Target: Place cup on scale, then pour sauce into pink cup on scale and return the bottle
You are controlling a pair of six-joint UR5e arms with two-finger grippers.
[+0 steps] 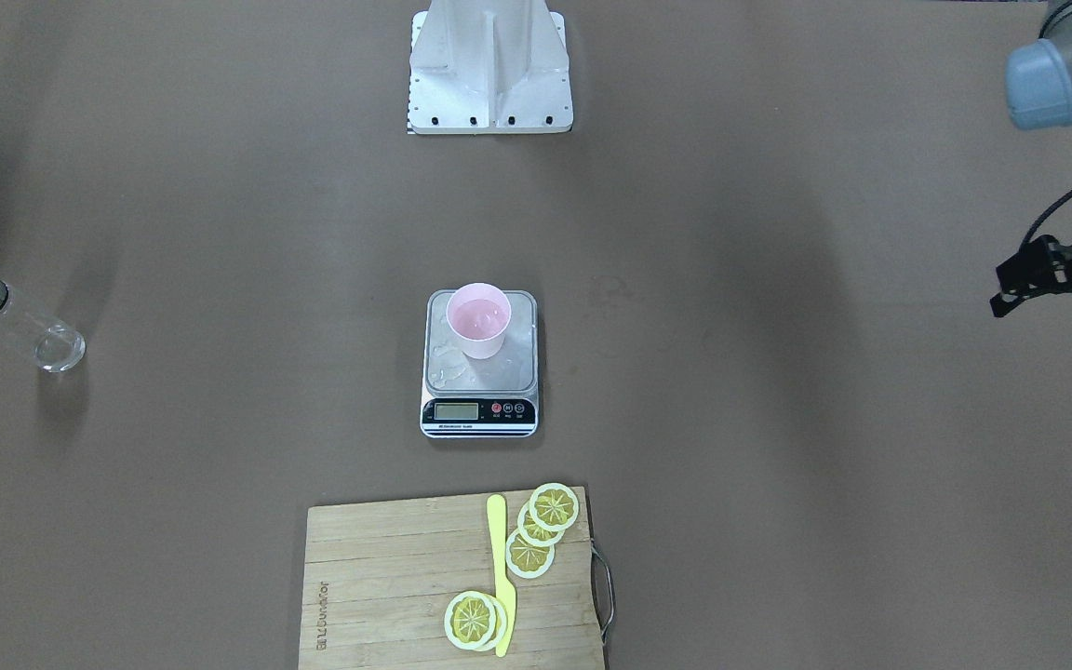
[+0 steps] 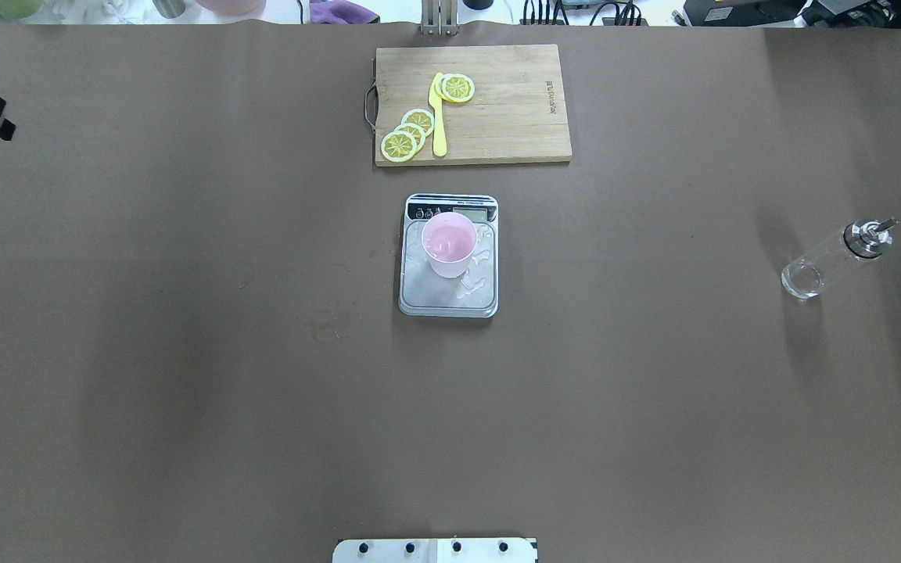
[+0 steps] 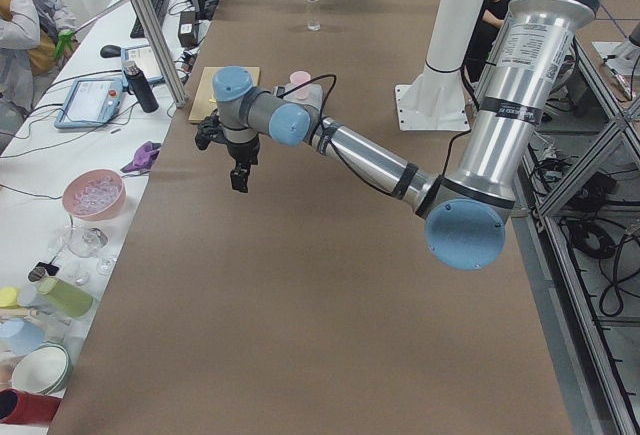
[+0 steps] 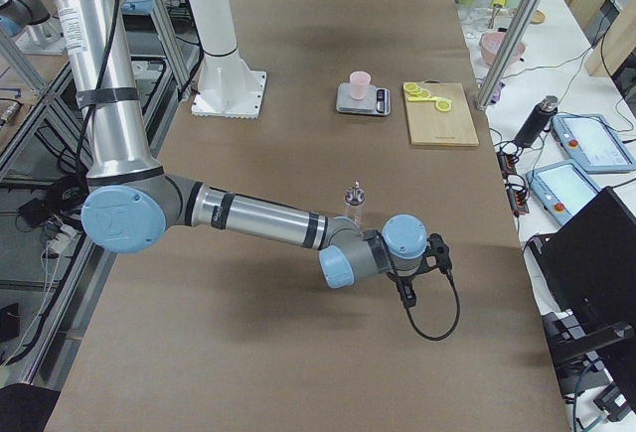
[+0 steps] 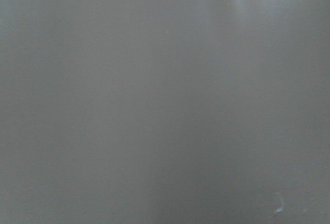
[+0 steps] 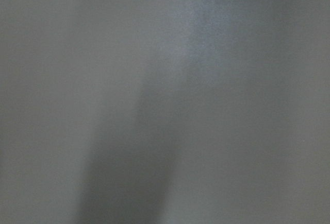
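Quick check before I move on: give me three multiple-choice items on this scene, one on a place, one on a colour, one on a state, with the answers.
1. Where is the cup?
A. on the board
B. on the scale
C. beside the bottle

2. What colour is the knife on the board?
A. red
B. black
C. yellow

3. How is the bottle?
A. standing free on the table
B. tipped over the cup
C. lying on the scale

Answers:
1 B: the cup sits on the scale's metal platform, behind the display.
2 C: the knife among the lemon slices is yellow.
3 A: the right side view shows the bottle upright on the table, far from the scale, with nothing holding it.
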